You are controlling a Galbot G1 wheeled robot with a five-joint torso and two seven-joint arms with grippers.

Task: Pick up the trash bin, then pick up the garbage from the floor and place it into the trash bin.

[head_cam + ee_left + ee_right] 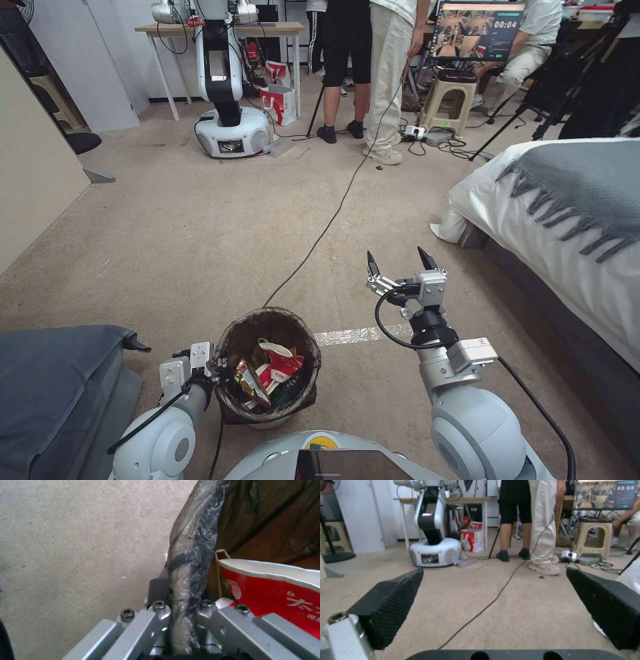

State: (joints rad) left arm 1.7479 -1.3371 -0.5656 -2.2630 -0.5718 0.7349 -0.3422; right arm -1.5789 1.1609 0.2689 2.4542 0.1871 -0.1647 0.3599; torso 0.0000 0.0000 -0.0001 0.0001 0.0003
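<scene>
Garbage [270,377] inside seemingly clamped trash bin [233,393]

Place: you're in a robot test lab staged as a bedroom | Signs: bed [567,220], second robot [227,100], timer monitor [477,30], tripods, floor cables

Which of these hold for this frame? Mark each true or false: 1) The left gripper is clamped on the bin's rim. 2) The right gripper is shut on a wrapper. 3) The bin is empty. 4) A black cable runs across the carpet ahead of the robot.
1) True. The left gripper is shut on the bag-lined rim of the trash bin.
2) False. The right gripper is open, holds nothing, and is raised above the floor.
3) False. The bin already holds garbage, including a red-and-white paper cup.
4) True. The black cable crosses the carpet toward the people standing behind.
</scene>
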